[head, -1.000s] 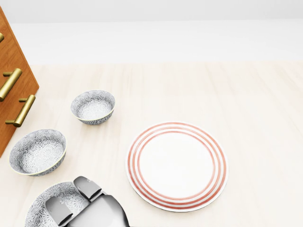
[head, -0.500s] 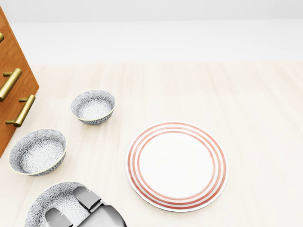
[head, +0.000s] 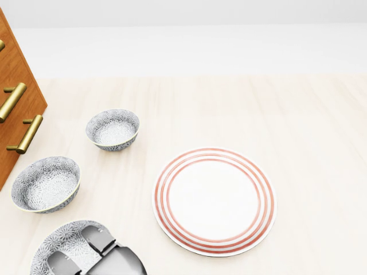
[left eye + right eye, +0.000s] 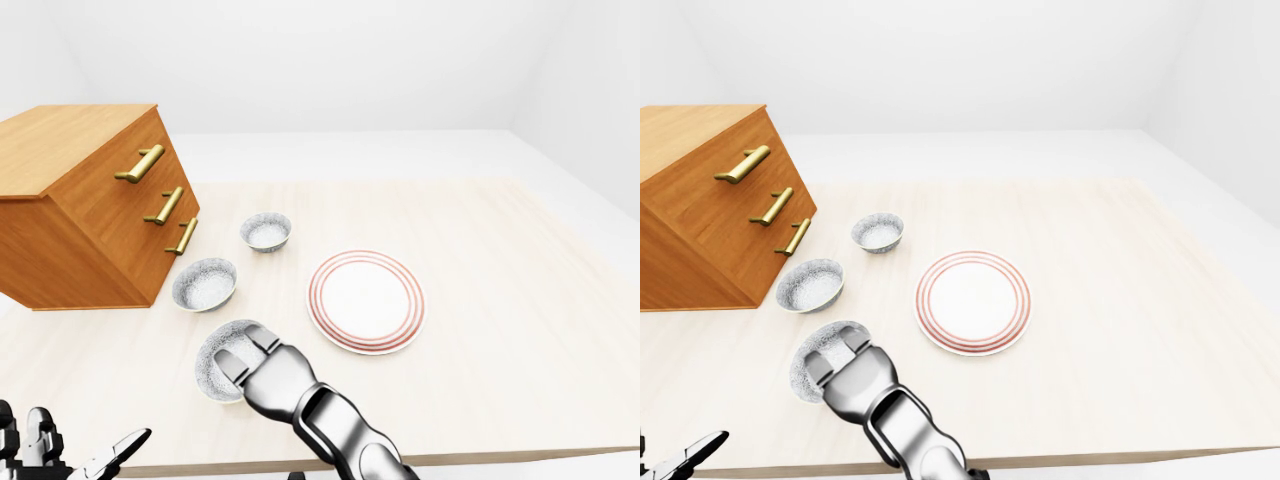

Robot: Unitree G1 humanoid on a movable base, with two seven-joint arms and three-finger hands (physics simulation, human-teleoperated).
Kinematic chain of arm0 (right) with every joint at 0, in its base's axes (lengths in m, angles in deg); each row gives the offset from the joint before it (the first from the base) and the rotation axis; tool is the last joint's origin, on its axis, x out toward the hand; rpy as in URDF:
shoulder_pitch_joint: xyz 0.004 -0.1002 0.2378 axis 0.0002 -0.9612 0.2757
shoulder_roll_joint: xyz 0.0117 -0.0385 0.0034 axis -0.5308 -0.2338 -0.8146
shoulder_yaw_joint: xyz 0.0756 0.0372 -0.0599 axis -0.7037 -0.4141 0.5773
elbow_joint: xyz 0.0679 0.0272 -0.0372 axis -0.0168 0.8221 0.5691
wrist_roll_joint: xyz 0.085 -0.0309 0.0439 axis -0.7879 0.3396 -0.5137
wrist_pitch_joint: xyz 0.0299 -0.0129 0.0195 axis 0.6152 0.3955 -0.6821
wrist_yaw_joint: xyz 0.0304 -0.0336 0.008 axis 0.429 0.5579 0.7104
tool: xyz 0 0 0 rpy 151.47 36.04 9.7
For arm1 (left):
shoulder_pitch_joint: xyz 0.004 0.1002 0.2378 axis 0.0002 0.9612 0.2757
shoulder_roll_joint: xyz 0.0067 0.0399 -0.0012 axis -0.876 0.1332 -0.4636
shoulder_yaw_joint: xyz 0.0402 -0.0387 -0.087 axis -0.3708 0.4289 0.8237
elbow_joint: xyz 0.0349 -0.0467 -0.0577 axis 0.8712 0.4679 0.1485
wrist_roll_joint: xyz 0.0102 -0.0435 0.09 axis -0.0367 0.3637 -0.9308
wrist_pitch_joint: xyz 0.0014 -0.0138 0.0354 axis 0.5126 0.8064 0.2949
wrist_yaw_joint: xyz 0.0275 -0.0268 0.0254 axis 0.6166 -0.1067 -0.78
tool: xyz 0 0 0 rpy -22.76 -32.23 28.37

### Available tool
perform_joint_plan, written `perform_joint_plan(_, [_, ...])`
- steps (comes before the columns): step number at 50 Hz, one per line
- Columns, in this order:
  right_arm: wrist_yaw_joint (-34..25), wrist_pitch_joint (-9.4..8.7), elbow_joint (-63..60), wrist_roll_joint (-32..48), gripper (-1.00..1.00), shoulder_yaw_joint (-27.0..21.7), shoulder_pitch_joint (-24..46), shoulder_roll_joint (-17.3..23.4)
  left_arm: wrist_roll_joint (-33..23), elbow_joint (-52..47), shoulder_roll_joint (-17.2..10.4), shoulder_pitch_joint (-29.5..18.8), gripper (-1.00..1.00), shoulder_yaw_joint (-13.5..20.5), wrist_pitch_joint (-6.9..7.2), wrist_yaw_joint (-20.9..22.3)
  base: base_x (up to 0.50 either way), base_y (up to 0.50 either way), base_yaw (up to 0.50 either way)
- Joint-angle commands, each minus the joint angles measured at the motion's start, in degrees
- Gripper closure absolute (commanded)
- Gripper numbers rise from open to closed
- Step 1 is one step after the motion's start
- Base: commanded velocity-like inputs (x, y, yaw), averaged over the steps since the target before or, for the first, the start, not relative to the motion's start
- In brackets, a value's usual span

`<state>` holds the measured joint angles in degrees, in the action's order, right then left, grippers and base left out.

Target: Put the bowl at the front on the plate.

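Right hand (image 4: 265, 368) draped over bowl (image 4: 211, 372) rim, closure hidden, can't tell. We pinch rim firm, lift level, swing right onto plate (image 4: 366, 301).

On my screen: a white plate (image 3: 214, 200) ringed in salmon-red bands. The front bowl (image 3: 55, 243), middle bowl (image 3: 46, 184) and far bowl (image 3: 112, 129) share a grey-and-white floral print. The wooden chest (image 4: 80, 230) is orange-brown with brass-gold handles (image 4: 140, 163). The table (image 3: 309, 143) is pale cream wood grain, and my right hand (image 4: 262, 368) glossy black and dark grey.
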<state>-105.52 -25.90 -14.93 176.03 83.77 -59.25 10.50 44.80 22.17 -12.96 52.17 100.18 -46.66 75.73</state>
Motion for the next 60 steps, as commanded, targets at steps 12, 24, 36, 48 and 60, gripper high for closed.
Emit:
perform_joint_plan(12, [1.90,0.00,7.01,-0.48,-1.00,-0.19,1.42,-2.43,0.04,0.21,-0.15,0.04,-1.00,-0.05,0.00,0.04,0.00,0.00,0.00])
perform_joint_plan(24, [5.54,0.00,14.80,-2.30,-1.00,-2.28,3.16,-3.34,0.02,0.22,-0.15,0.07,-1.00,-0.03,0.00,0.08,0.00,0.00,0.00])
perform_joint_plan(36, [7.43,0.00,18.84,-2.35,-1.00,-2.85,3.51,-3.93,0.02,-0.10,-0.01,0.07,-1.00,0.12,0.00,0.22,0.00,0.00,0.00])
perform_joint_plan(48, [9.50,0.00,24.75,-1.83,-1.00,-3.35,5.28,-6.07,0.18,-0.40,-0.06,0.25,-1.00,0.01,0.00,0.09,0.00,0.00,0.00])
perform_joint_plan(60, [10.59,0.00,29.46,-0.80,-1.00,-4.04,6.51,-7.94,0.09,-0.05,-0.04,0.07,-1.00,0.08,0.00,0.21,0.00,0.00,0.00])
